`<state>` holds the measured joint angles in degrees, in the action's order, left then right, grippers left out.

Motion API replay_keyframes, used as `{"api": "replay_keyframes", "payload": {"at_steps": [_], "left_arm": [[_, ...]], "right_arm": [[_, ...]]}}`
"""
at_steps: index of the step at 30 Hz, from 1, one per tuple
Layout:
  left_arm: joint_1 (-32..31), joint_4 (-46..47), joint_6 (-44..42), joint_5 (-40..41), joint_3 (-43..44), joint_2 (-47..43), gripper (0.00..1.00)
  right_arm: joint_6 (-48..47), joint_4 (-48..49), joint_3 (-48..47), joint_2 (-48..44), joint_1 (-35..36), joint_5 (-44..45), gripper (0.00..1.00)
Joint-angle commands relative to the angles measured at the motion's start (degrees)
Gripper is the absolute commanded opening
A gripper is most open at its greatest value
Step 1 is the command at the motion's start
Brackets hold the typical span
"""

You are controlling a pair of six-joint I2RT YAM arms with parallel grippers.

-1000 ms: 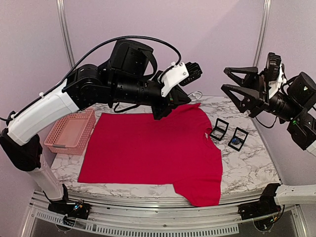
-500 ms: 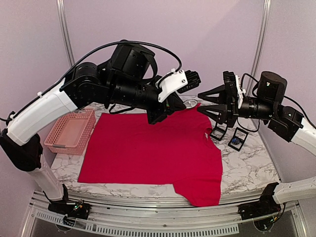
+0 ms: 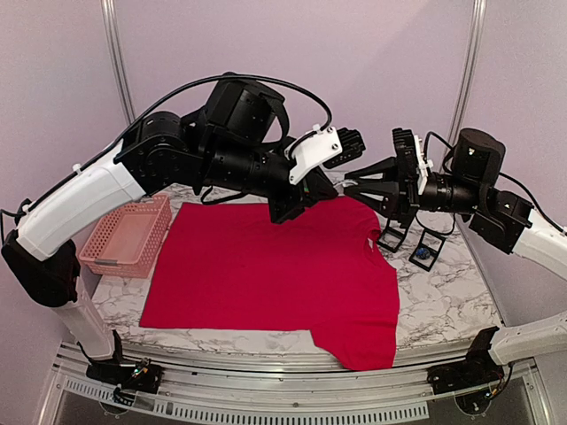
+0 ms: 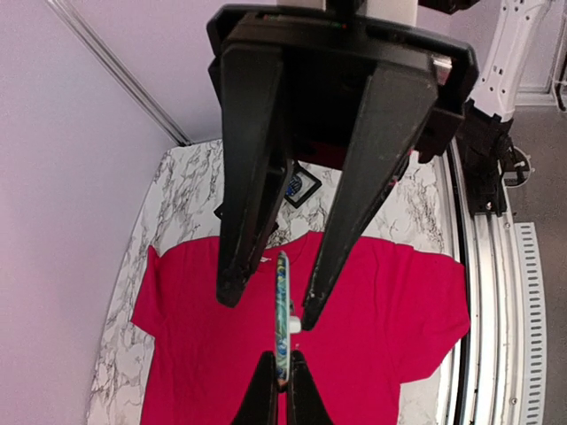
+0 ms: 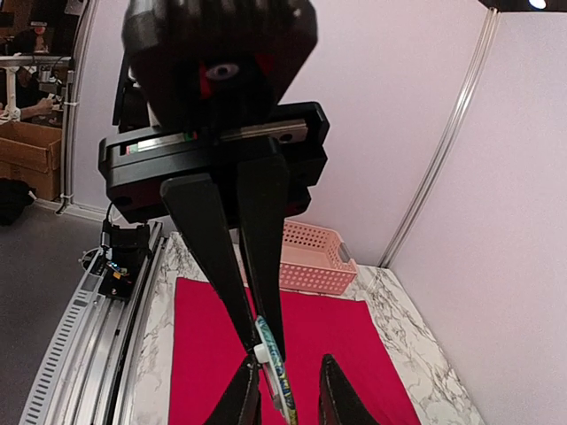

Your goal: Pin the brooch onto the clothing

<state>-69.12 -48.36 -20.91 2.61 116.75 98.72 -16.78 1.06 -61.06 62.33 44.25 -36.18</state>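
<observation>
The red T-shirt (image 3: 266, 266) lies flat on the marble table and also shows in the left wrist view (image 4: 372, 345) and the right wrist view (image 5: 213, 345). My left gripper (image 4: 283, 361) is shut on a thin round blue-green brooch (image 4: 282, 301), held edge-on high above the shirt's collar. My right gripper (image 5: 288, 376) is open and faces the left one. Its fingers (image 4: 354, 204) straddle the brooch (image 5: 273, 352) on both sides, close to it; contact is unclear. In the top view the two grippers meet at about the same spot (image 3: 344, 181) above the collar.
A pink plastic basket (image 3: 128, 235) stands left of the shirt. Two small black open boxes (image 3: 392, 232) (image 3: 429, 246) sit right of the collar, with a blue item (image 3: 423, 256) inside the nearer one. The table's right edge lies just beyond them.
My right arm has swung left from the table's right side to the left gripper, and its open fingers now sit around the brooch. The left arm has barely shifted.
</observation>
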Motion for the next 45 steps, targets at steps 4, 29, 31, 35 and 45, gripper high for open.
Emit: {"api": "replay_keyframes", "payload": {"at_steps": [4, 29, 31, 35, 45], "left_arm": [[-1.0, -0.5, 0.6, -1.3, 1.7, 0.8, 0.00], [-2.2, -1.3, -1.2, -2.1, 2.6, 1.2, 0.00], [-2.3, -1.2, -1.6, -2.2, 2.6, 1.3, 0.00], [-3.2, -1.8, -3.6, -2.2, 2.5, 1.3, 0.00], [-5.0, -1.8, -5.8, -1.4, 2.5, 1.6, 0.00]], "right_arm": [[0.1, 0.9, 0.9, -0.2, 0.4, 0.5, 0.23], [0.5, 0.8, 1.2, -2.1, 0.3, 0.7, 0.14], [0.6, 1.0, 1.2, -1.8, 0.3, 1.2, 0.11], [0.9, 1.5, 1.1, -1.3, 0.4, 0.9, 0.05], [2.7, 2.0, 0.8, 0.1, 0.3, 3.7, 0.03]]}}
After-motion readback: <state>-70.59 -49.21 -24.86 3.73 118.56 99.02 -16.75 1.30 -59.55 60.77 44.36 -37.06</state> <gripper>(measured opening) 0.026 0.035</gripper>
